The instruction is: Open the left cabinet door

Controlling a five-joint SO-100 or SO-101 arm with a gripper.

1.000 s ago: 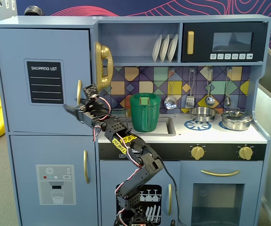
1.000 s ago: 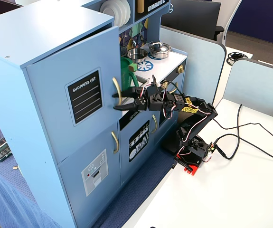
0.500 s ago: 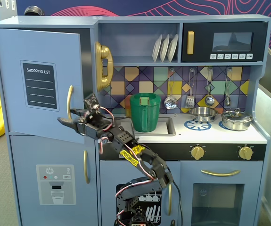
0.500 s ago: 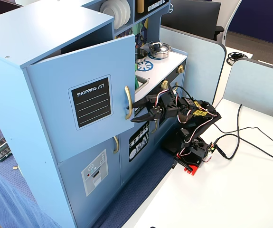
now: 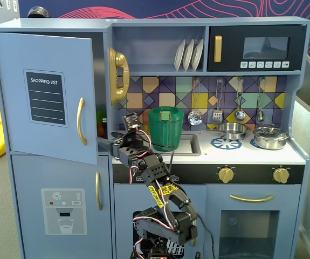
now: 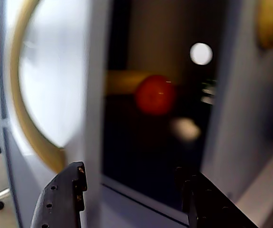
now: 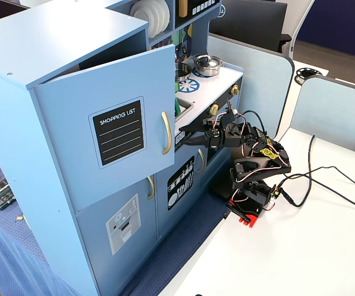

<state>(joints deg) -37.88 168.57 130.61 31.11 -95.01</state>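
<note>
The left cabinet door, light blue-grey with a black "SHOPPING LIST" panel and a gold bar handle, stands partly open; it also shows in the other fixed view. My gripper is open and empty, its black fingertips right at the door's free edge. In the wrist view the gripper straddles the door's edge, with the gold handle at the left. The left finger sits on the door's outer side. A blurred red ball lies inside the dark cabinet.
Below is the blue door with a water-dispenser print. A yellow toy phone, a green pot in the sink and metal pans are to the right. The arm's base and cables lie on a white table.
</note>
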